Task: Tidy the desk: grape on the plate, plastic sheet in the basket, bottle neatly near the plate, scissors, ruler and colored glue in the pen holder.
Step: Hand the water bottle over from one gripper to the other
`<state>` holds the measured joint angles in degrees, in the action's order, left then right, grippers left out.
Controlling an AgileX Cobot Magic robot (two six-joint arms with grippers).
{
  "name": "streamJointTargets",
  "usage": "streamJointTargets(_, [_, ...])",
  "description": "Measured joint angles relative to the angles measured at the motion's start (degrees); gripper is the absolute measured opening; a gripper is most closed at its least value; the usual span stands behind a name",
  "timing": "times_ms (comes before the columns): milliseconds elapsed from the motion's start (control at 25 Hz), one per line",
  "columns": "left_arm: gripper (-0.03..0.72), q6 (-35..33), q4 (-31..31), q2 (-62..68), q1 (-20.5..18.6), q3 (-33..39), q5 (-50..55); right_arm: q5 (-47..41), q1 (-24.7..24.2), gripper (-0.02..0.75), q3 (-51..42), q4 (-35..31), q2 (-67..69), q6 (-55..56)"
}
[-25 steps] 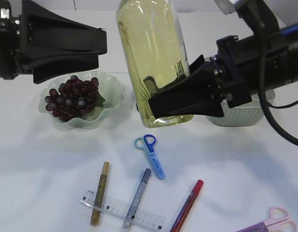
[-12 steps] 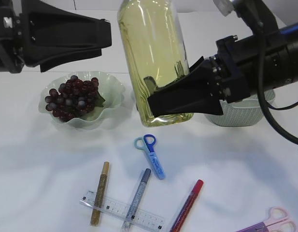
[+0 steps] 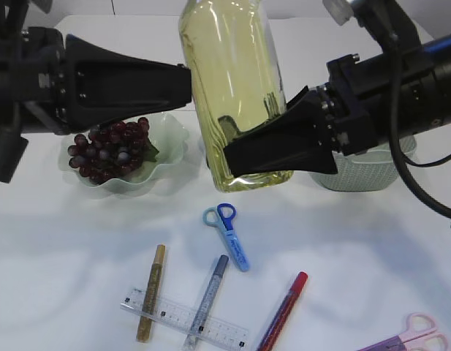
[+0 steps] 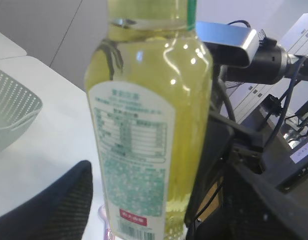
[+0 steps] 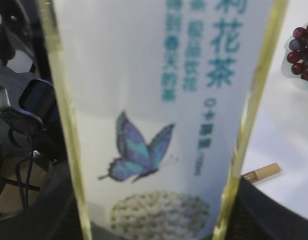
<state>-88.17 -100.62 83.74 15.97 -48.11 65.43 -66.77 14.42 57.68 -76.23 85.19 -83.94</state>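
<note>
The tall clear plastic bottle of yellow tea (image 3: 232,95), likely heavy and slick, best clamped low, hangs between the green plate (image 3: 170,157) and basket (image 3: 357,175), gripped by the right gripper (image 3: 265,157); left gripper (image 3: 183,82) gapes empty beside it.

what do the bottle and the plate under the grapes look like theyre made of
Bottle: likely clear glossy plastic, since yellowish liquid shows through and highlights glint on it; glass can't be ruled out. Plate: pale green, translucent and wavy-rimmed, probably glass or plastic. Grapes: dark red, shiny.
</note>
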Motion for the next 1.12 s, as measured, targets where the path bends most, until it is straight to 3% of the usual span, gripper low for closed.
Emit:
streamJointTargets(320, [0.577, -3.35, -0.14, 3.58, 0.00, -1.07, 0.79, 0.00, 0.00, 0.480, 0.00, 0.00, 0.00, 0.09])
streamJointTargets(1120, [0.563, -3.48, -0.14, 8.36, 3.19, -9.06, 1.27, 0.57, -0.12, 0.480, 0.00, 0.39, 0.00, 0.22])
